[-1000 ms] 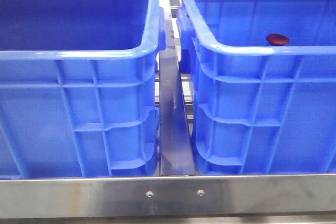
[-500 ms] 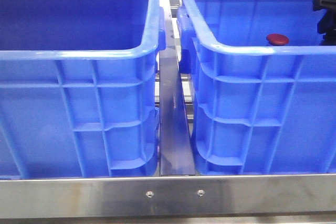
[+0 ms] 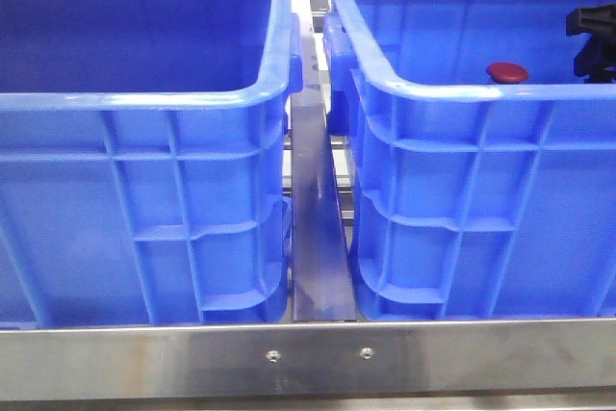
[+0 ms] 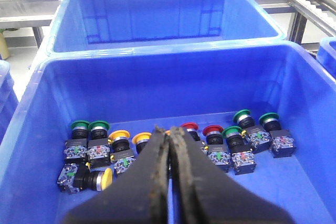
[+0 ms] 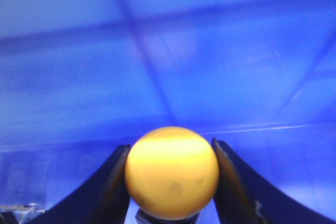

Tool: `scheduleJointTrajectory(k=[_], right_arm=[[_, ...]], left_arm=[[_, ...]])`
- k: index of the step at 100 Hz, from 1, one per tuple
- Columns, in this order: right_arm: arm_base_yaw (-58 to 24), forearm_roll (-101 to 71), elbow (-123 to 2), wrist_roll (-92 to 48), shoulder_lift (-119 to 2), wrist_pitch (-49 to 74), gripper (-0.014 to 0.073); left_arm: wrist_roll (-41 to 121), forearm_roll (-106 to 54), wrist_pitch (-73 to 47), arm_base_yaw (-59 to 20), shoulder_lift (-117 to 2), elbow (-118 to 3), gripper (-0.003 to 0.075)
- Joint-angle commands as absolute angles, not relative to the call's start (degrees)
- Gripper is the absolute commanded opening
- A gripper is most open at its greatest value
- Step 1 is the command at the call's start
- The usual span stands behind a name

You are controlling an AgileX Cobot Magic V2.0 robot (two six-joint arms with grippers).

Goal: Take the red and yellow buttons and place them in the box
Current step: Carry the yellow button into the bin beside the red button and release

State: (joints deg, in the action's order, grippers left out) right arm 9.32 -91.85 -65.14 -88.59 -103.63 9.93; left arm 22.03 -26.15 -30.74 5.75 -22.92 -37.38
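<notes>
— Where do the crates sit?
— Left crate (image 3: 144, 141) and right crate (image 3: 481, 161) stand side by side, a rail (image 3: 313, 218) between them.
— And the button (image 3: 507, 71)?
— Inside the right crate, right tool (image 3: 595, 40) just beside it.

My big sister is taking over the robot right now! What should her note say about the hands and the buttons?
Right gripper: shut on the yellow button, inside the right blue crate as the front view shows it.
Left gripper: shut and holding nothing, above a crate of buttons with green, yellow and red caps.
Red button: already lying in the right blue crate.
Done: the red one looks placed.
Left: let go of the yellow button in that crate, then pull the arm out.
</notes>
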Motion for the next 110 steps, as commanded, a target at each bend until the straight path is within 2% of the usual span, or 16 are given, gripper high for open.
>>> scheduleJointTrajectory(k=[1, 32, 44, 61, 72, 110], right_arm=[[9.56, -92.54, -65.50, -89.52, -101.59, 12.06, 0.0152], [9.56, -92.54, -61.61, -89.52, -101.54, 14.31, 0.0169], [9.56, -92.54, -61.54, -89.52, -101.54, 14.42, 0.0267], [9.56, -92.54, -61.54, -89.52, -101.54, 14.42, 0.0462], [9.56, -92.54, -61.34, -89.52, -100.81, 14.00, 0.0534], [9.60, -92.54, -60.17, -89.52, -89.83, 11.33, 0.0542]], left_arm=[[21.62, -27.61, -26.42, 5.88, -23.36, -38.93, -0.0019], [21.62, -27.61, -26.42, 5.88, -23.36, -38.93, -0.0019], [21.62, -27.61, -26.42, 5.88, -23.36, -38.93, -0.0019], [21.62, -27.61, -26.42, 5.88, -23.36, -38.93, -0.0019], [21.62, -27.61, -26.42, 5.88, -23.36, -38.93, -0.0019], [21.62, -27.61, -26.42, 5.88, -23.36, -38.93, -0.0019]])
